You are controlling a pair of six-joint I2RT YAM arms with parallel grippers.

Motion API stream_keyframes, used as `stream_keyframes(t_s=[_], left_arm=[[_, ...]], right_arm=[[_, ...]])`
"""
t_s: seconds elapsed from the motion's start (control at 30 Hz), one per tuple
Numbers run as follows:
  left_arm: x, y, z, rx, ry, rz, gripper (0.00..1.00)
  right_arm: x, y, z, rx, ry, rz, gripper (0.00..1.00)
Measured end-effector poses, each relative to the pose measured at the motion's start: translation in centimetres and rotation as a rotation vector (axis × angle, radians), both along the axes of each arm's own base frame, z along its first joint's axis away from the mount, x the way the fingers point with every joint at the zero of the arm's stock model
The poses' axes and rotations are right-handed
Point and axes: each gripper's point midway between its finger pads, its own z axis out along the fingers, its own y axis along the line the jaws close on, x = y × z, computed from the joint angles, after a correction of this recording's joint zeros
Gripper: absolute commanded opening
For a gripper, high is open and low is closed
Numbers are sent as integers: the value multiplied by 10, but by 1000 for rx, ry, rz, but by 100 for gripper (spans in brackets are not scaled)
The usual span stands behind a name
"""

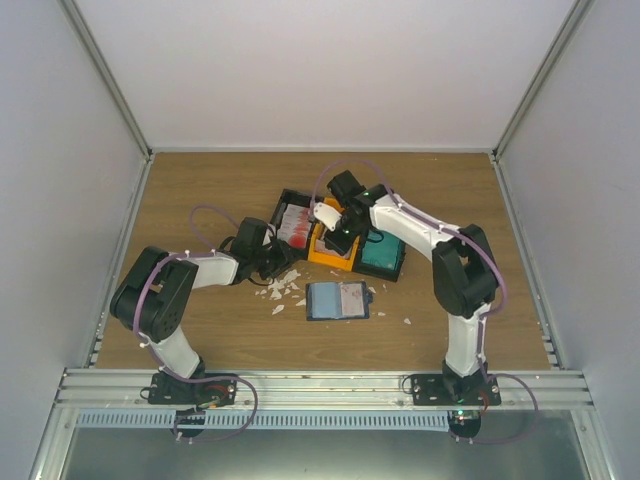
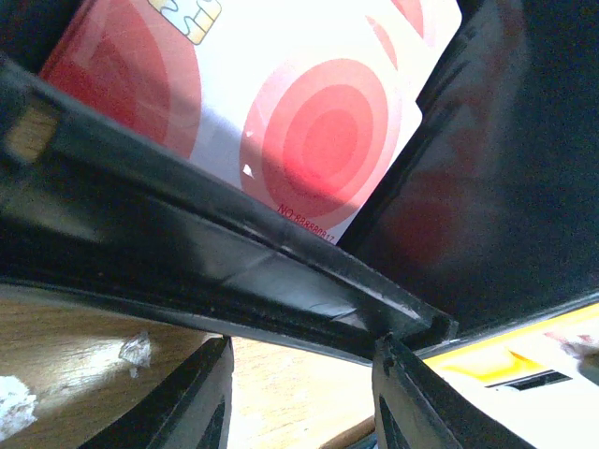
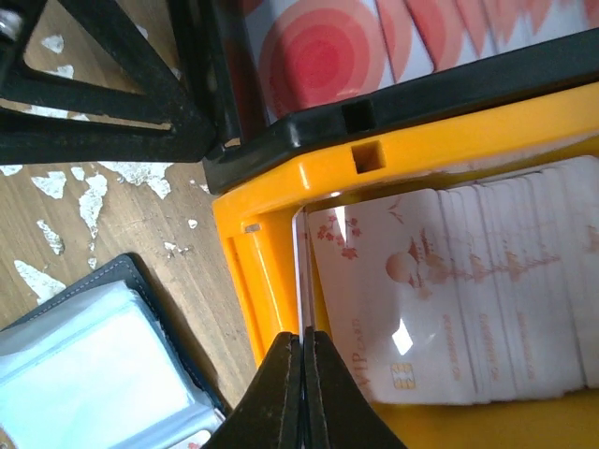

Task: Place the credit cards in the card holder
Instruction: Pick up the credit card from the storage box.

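Note:
The card holder (image 1: 337, 300) lies open on the wood, dark navy with pale slots; its corner shows in the right wrist view (image 3: 84, 374). My right gripper (image 3: 303, 339) is shut on one white credit card (image 3: 300, 271), seen edge-on, held above the orange bin (image 3: 253, 262). From above, the card (image 1: 326, 213) is hidden under the right gripper (image 1: 336, 230). A stack of white cards with pink print (image 3: 459, 290) lies in that bin. Red-circle cards (image 2: 309, 122) lie in the black bin (image 2: 234, 271). My left gripper (image 2: 299, 402) is open and empty at that bin's near wall (image 1: 275, 262).
A bin of teal cards (image 1: 383, 254) stands right of the orange bin (image 1: 330, 248). White scraps (image 1: 285, 288) lie scattered on the wood left of the card holder. Walls enclose the table on three sides.

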Motion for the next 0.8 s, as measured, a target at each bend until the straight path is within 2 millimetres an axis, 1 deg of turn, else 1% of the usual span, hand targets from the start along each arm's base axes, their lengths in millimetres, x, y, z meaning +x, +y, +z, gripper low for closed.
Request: stream_keyframes(t_s=[0.23,0.33,0.43,0.5,0.63,0.73,0.8], left_arm=[[1,1,2,5,-11,5,46],[-1,3,13,2,-42,9,47],[-8,5,30,0,-97,2,51],[-14,5,45,-8,-147,-8,54],[-27,8,83,-32,-280,-31,63],[-38,12,124,-68,-414,-47,69],[-47,13,156,-102,-513,-70,77]], right_arm=[[8,-6,34,32,-105,-83,0],[13,-8,53,64,-152,-140,1],[10,-12,74,124,-191,-208,0],[5,-15,92,179,-211,-260,1],[-3,-19,135,319,-242,-375,1],[-13,-20,173,476,-232,-463,1],[-23,-19,197,585,-205,-503,1]])
